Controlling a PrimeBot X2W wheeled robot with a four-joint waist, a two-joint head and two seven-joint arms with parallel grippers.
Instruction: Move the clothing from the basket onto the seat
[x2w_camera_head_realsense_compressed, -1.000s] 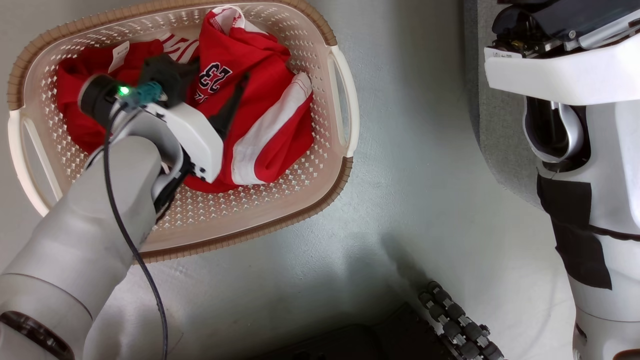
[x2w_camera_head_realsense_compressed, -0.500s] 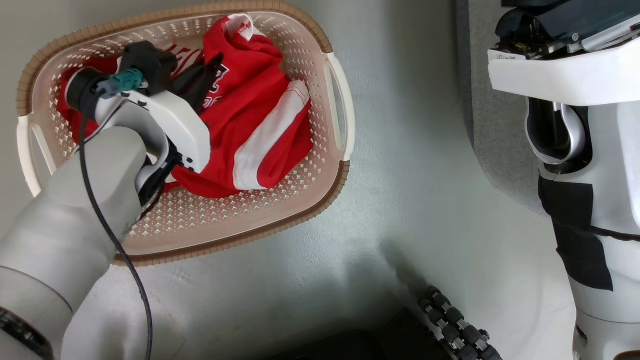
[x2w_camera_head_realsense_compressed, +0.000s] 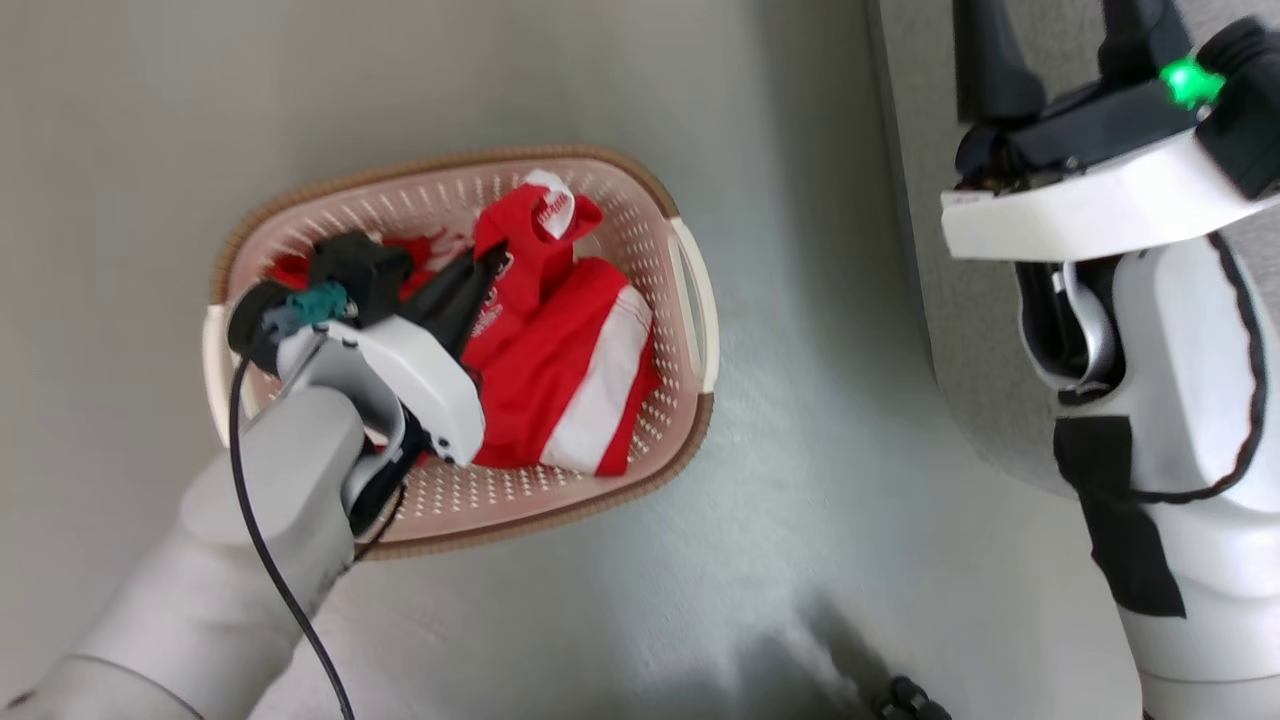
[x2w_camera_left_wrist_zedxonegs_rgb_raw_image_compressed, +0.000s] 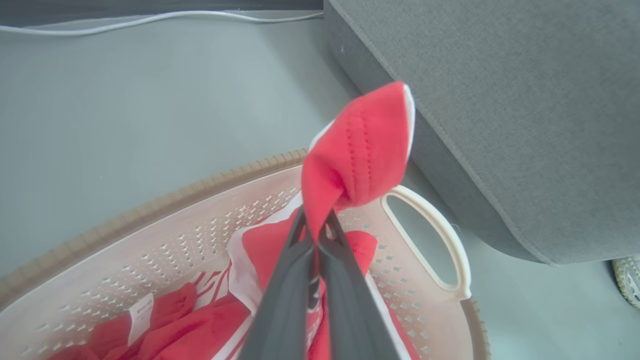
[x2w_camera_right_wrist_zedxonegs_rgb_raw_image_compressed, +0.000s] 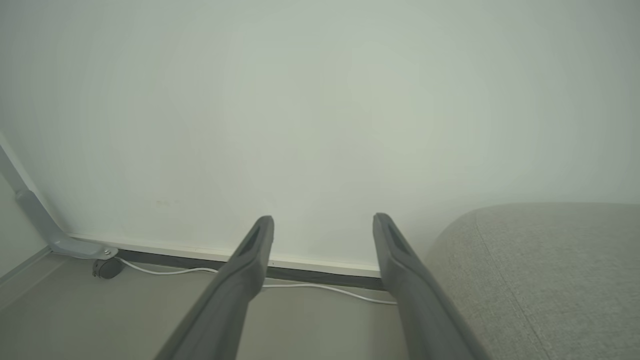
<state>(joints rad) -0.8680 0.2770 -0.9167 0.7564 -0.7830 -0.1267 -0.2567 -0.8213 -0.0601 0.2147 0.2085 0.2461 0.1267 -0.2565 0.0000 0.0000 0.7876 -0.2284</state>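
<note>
The cream basket (x2w_camera_head_realsense_compressed: 560, 505) with its brown rim stands on the floor, left of the grey seat (x2w_camera_head_realsense_compressed: 950, 300). Red clothing with white stripes (x2w_camera_head_realsense_compressed: 570, 360) lies bunched inside it. My left gripper (x2w_camera_head_realsense_compressed: 488, 265) reaches into the basket from the lower left. In the left wrist view the left gripper (x2w_camera_left_wrist_zedxonegs_rgb_raw_image_compressed: 315, 222) is shut on a fold of the red clothing (x2w_camera_left_wrist_zedxonegs_rgb_raw_image_compressed: 360, 150), which stands up above the basket (x2w_camera_left_wrist_zedxonegs_rgb_raw_image_compressed: 150, 207) with the seat (x2w_camera_left_wrist_zedxonegs_rgb_raw_image_compressed: 500, 100) behind it. My right gripper (x2w_camera_head_realsense_compressed: 1055, 35) hovers over the seat's edge; the right gripper (x2w_camera_right_wrist_zedxonegs_rgb_raw_image_compressed: 322, 220) is open, holding nothing, beside the seat (x2w_camera_right_wrist_zedxonegs_rgb_raw_image_compressed: 540, 270).
A white cable (x2w_camera_right_wrist_zedxonegs_rgb_raw_image_compressed: 325, 289) runs along the foot of the pale wall, with a small caster (x2w_camera_right_wrist_zedxonegs_rgb_raw_image_compressed: 107, 267) at the left. A white basket handle (x2w_camera_left_wrist_zedxonegs_rgb_raw_image_compressed: 440, 240) faces the seat. Bare grey floor (x2w_camera_head_realsense_compressed: 800, 560) lies between basket and seat.
My left gripper has shut on the red clothing and pulled a fold up. The head camera has moved, so the basket looks smaller and the right gripper's fingers have come into view.
</note>
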